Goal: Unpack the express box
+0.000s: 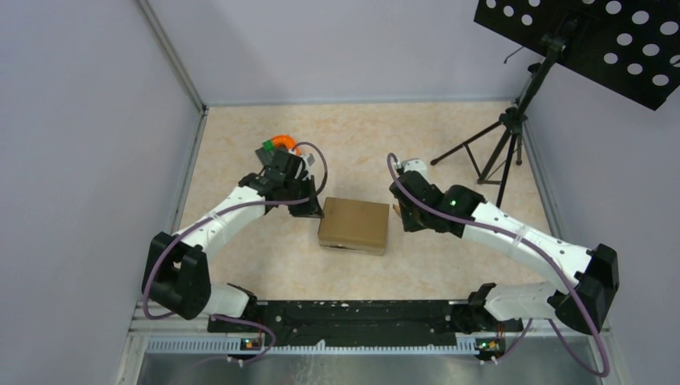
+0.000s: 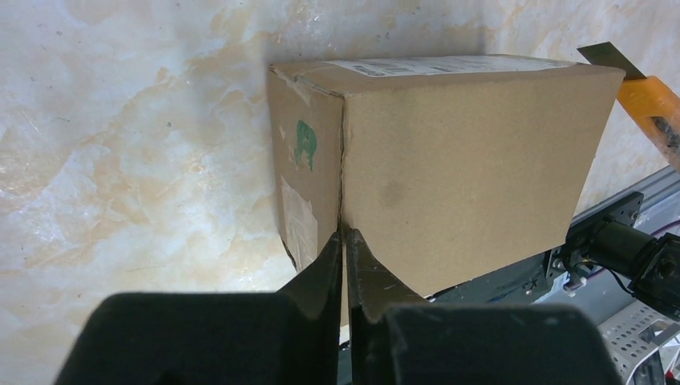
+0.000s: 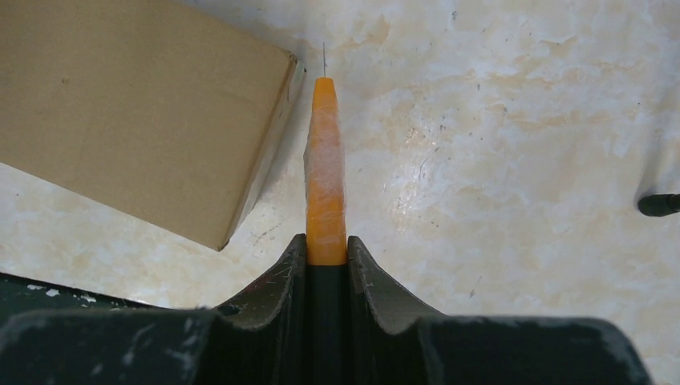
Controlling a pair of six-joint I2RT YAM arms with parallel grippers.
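Note:
The express box (image 1: pixel 354 224) is a brown cardboard carton lying closed at the middle of the table. My left gripper (image 1: pixel 317 212) is at its left side. In the left wrist view the box (image 2: pixel 457 160) shows a white label on its back side and a green mark on one end, and my left gripper (image 2: pixel 345 235) is shut, its tips at the left edge of the box's top. My right gripper (image 1: pixel 398 212) is just right of the box. In the right wrist view it (image 3: pixel 326 245) is shut on an orange utility knife (image 3: pixel 325 172) with a thin blade at the tip, beside the box (image 3: pixel 136 112).
A black tripod stand (image 1: pixel 499 152) stands at the back right, under a black perforated panel (image 1: pixel 593 36); one of its feet (image 3: pixel 659 205) lies right of the knife. Grey walls close in the left, back and right. A black rail (image 1: pixel 361 317) runs along the near edge.

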